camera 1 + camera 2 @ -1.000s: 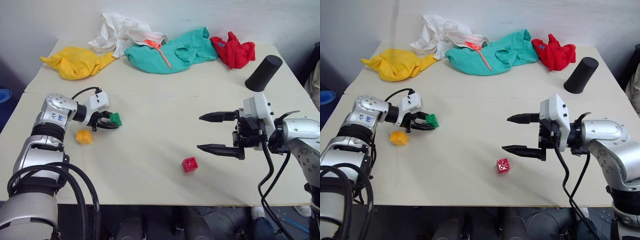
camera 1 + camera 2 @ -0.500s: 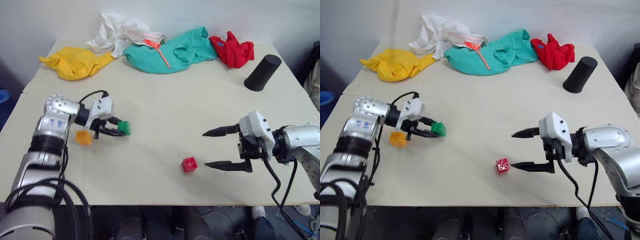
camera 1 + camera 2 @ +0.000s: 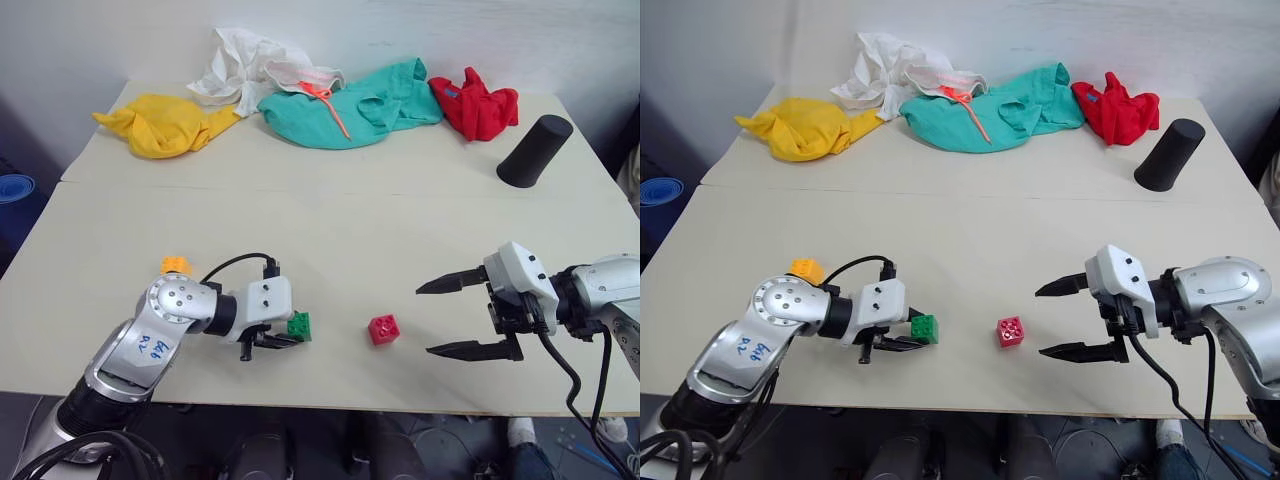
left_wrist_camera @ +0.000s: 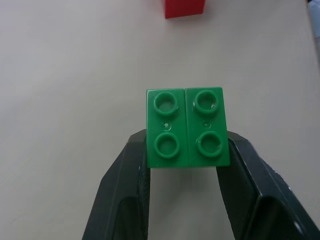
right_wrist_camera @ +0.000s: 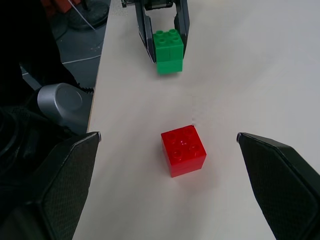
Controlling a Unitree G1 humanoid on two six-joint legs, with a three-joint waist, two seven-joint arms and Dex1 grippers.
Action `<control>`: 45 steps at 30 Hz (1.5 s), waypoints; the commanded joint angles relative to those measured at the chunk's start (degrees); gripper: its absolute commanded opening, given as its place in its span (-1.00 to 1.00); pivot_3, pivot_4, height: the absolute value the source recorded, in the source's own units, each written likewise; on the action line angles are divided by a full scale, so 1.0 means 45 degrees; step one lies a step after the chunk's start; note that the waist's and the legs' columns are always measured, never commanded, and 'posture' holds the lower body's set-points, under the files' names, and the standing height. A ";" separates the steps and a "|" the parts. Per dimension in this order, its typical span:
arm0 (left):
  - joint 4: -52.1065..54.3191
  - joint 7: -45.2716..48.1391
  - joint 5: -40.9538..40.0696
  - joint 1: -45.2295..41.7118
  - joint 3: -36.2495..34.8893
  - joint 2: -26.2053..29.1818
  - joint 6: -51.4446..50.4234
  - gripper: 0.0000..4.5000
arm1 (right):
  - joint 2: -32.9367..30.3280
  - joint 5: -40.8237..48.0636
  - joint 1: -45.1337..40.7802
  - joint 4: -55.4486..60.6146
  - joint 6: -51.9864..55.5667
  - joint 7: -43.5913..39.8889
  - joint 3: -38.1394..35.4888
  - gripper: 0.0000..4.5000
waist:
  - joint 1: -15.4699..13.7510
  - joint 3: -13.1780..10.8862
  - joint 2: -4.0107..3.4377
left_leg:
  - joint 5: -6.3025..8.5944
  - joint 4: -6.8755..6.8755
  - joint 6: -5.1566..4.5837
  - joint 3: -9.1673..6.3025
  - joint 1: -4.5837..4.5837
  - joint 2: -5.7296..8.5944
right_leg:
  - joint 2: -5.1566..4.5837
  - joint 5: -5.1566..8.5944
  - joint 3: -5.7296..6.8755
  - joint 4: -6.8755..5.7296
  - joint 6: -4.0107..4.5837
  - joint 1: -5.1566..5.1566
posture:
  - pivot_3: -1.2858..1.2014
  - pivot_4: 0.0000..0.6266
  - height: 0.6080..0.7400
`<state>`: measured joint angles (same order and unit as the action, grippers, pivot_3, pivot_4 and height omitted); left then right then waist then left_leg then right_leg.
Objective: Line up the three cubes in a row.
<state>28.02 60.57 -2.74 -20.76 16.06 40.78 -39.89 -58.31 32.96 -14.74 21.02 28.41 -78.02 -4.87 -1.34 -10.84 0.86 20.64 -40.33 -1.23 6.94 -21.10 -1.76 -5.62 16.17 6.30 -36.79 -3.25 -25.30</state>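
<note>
My left gripper [image 3: 287, 333] is shut on the green cube [image 3: 299, 326], holding it near the table's front edge; its studded top [image 4: 187, 127] sits between the black fingers [image 4: 125, 195]. The red cube [image 3: 383, 329] rests on the table a short way to the right of the green one, also seen as the red cube [image 5: 183, 150] between the wide-spread pads of my right gripper [image 3: 447, 318]. That gripper is open, to the right of the red cube and clear of it. The orange-yellow cube [image 3: 176, 265] lies behind my left arm, partly hidden.
Yellow cloth [image 3: 165, 124], white cloth [image 3: 255, 66], teal cloth [image 3: 350, 102] and red cloth [image 3: 477, 102] lie along the table's far side. A black cylinder [image 3: 534, 151] stands at the back right. The table's front edge [image 3: 330, 408] runs just below both grippers.
My left gripper has carried the green cube back toward the front edge and rightward, close to the red cube. My right gripper has sunk a little and stays open.
</note>
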 commanded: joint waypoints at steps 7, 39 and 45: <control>-0.0754 -0.0070 -0.0191 -0.0576 0.0685 -0.0066 0.0970 -0.34 | 0.0170 -0.0649 0.0064 -0.0480 -0.0806 0.0242 0.0102 1.00 | -0.0002 0.0000 0.0000 | 0.0000 0.0000 -0.0001 0.0003 0.0000 0.0000 | -0.0001 0.0000 0.0004 -0.0002 0.0000 0.0000 | 0.03 -0.52 1.00; 0.0262 0.0201 -0.2633 0.6765 -1.1194 0.2597 0.0278 0.99 | 0.1460 -0.0053 -0.2506 -0.2255 -0.0774 -0.0088 0.1057 1.00 | 0.0280 0.0000 -0.0002 | -0.0001 0.0016 0.0008 -0.0011 0.0001 -0.0017 | -0.0020 0.0005 0.0029 0.0045 0.0008 -0.0001 | 0.03 -0.52 1.00; 0.0011 -0.0696 -0.2442 1.0207 -1.4587 0.0594 0.0936 0.99 | 0.1929 -0.0104 -0.3368 -0.2800 -0.0801 -0.0503 0.1433 1.00 | 0.0332 0.0003 0.0005 | 0.0017 0.0030 -0.0002 -0.0009 0.0000 -0.0015 | -0.0033 0.0005 0.0030 0.0068 0.0008 -0.0002 | 0.03 -0.52 1.00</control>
<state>28.28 58.28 -13.76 24.25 -46.35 43.77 -38.23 -50.06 31.61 -28.50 7.97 25.02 -79.52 2.10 0.15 -10.83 0.88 20.71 -40.20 -1.24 6.90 -21.10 -1.84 -5.76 16.19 6.45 -36.49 -3.21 -25.31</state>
